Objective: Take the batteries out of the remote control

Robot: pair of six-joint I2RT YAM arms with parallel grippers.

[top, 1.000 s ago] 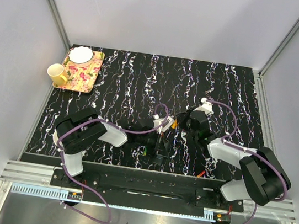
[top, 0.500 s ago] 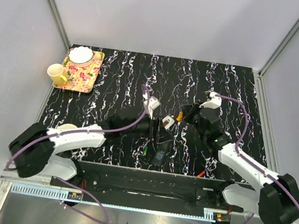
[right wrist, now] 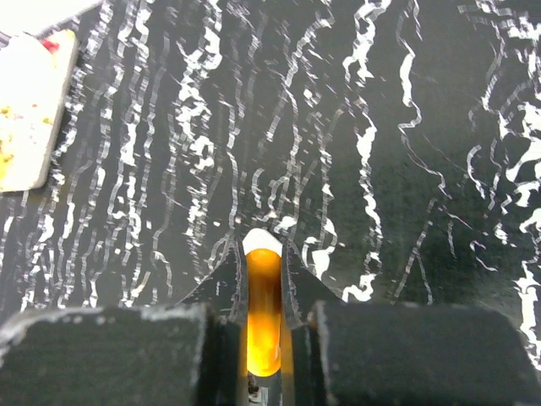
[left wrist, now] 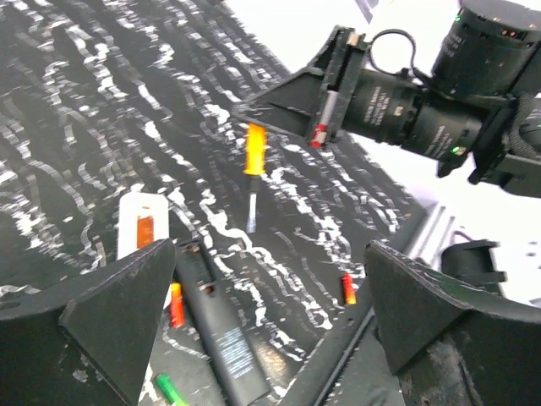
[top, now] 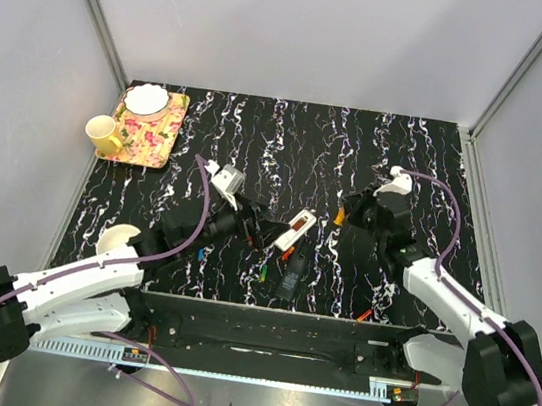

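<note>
Where pale walls (top: 326,29) enclose the veined tabletop (top: 290,140), batteries (top: 264,272) lie loose.

Two remotes (top: 290,278) and scattered batteries (top: 266,271) clutter the near-centre table (top: 428,165).

We see the desk top (top: 428,165) as a smooth black sheet veined in white like marble, faintly sheened, with a ribbed bare-metal rail (top: 53,319) along its near edge. The orange screwdriver (right wrist: 263,313) pinched in the right gripper (right wrist: 263,254) has a glossy handle, against matt black plastic fingers (right wrist: 218,292). Toward the near edge the white remote (left wrist: 131,211) and the black remote (left wrist: 221,338) look like smooth plastic, and the yellow mug (top: 105,133) at the far left corner looks glazed.
</note>
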